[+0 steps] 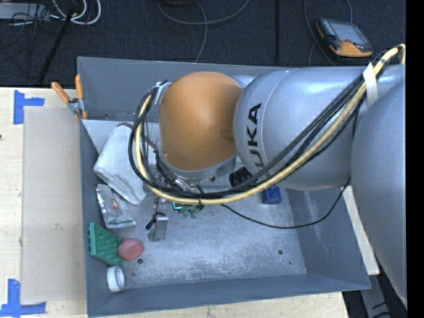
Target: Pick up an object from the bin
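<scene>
My gripper [158,226] hangs low over the bin floor, left of centre, under the orange wrist cover. Just left of it lies a clear plastic packet [112,207] with a red mark on it. A pink-red ball [130,248] rests in front of the gripper, touching a green ridged piece [102,242]. Nothing shows in the gripper.
A white folded cloth or bag [120,160] leans in the back left corner. A small white capped thing [115,279] sits in the front left corner. A blue thing [270,195] peeks out under the arm, which covers the bin's back and right.
</scene>
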